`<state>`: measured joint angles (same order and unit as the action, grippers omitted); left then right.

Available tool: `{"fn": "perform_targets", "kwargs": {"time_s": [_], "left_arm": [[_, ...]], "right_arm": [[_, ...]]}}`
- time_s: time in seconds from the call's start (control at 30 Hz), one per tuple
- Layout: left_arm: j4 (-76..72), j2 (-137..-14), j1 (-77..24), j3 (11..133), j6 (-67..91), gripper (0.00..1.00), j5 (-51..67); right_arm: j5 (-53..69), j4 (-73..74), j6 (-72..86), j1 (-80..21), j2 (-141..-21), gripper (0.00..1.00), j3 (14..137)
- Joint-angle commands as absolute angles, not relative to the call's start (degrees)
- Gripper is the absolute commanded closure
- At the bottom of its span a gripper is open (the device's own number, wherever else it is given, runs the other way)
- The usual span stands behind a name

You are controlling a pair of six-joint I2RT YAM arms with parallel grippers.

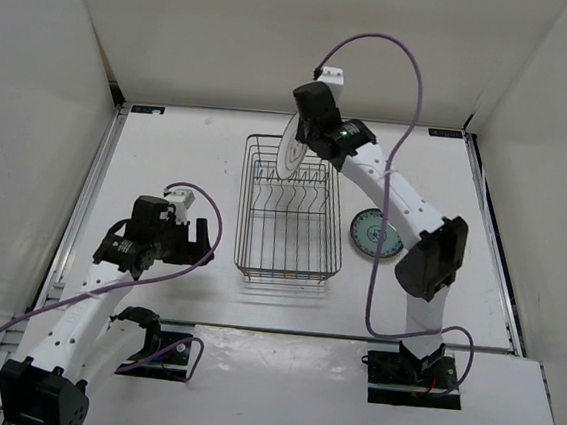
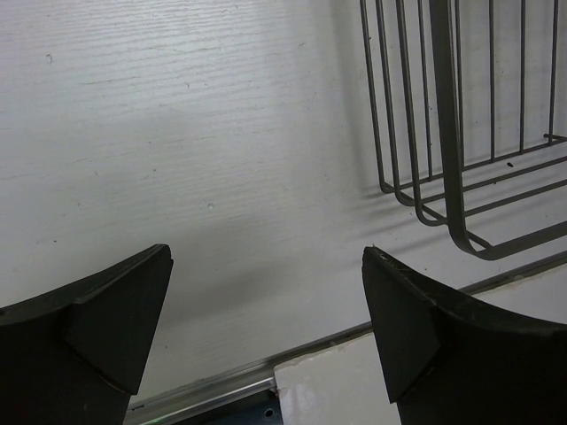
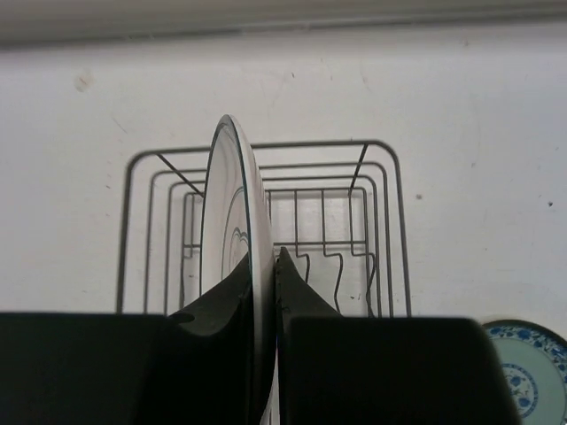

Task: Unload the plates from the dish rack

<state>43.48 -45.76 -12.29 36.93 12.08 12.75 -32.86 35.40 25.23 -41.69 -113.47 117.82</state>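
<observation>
The grey wire dish rack [image 1: 289, 235] stands mid-table. My right gripper [image 1: 306, 144] is shut on the rim of the white plate with dark lines [image 1: 293, 154], holding it upright on edge above the rack's far end. In the right wrist view the plate [image 3: 229, 204] shows edge-on between my fingers [image 3: 301, 297], with the rack [image 3: 387, 221] below. The teal-blue plate [image 1: 374, 232] lies flat on the table right of the rack and shows in the right wrist view [image 3: 532, 363]. The tan plate is out of view. My left gripper [image 1: 188, 244] is open and empty, left of the rack's near corner [image 2: 443, 177].
White enclosure walls stand on the left, back and right. A metal strip [image 2: 221, 376] and a white panel [image 1: 349, 365] run along the table's near edge. A purple cable [image 1: 405, 94] loops above the right arm.
</observation>
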Motion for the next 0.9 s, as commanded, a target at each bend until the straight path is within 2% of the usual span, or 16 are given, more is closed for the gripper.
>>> {"fn": "perform_targets", "kwargs": {"time_s": [0.0, 0.2, 0.33, 0.37, 0.43, 0.47, 0.6, 0.7, 0.87], "left_arm": [[44.03, -44.74, -12.48, 38.94, 11.95, 0.01, 11.52], [44.39, -42.63, -12.48, 39.02, 11.87, 0.01, 9.32], [44.30, -41.40, -12.48, 38.67, 11.95, 0.01, 8.70], [44.38, -40.87, -12.57, 38.50, 12.13, 0.01, 8.53], [44.21, -40.61, -12.48, 38.50, 12.22, 0.01, 8.52], [44.21, -40.78, -12.48, 38.58, 12.13, 0.01, 8.79], [44.30, -40.96, -12.39, 38.67, 12.13, 0.01, 9.40], [44.30, -40.87, -12.48, 38.58, 12.04, 0.01, 9.67], [43.86, -41.13, -12.57, 38.58, 12.30, 0.01, 11.07]], "right_arm": [[-34.89, 31.02, 23.82, -41.92, -106.44, 1.00, 117.07], [-32.96, 31.12, 22.41, -41.75, -92.66, 1.00, 105.14], [-33.05, 28.84, 22.76, -41.57, -79.92, 1.00, 87.22], [-32.96, 27.52, 23.11, -41.31, -72.67, 1.00, 82.49], [-33.48, 27.33, 23.20, -41.05, -65.52, 1.00, 75.87], [-34.27, 29.94, 25.20, -41.04, -60.52, 1.00, 70.54], [-39.98, 36.28, 29.26, -39.73, -44.89, 1.00, 62.07], [-41.65, 50.46, 33.55, -39.38, -37.39, 1.00, 60.91], [-44.29, 63.88, 41.74, -39.64, -27.53, 1.00, 56.96]]}}
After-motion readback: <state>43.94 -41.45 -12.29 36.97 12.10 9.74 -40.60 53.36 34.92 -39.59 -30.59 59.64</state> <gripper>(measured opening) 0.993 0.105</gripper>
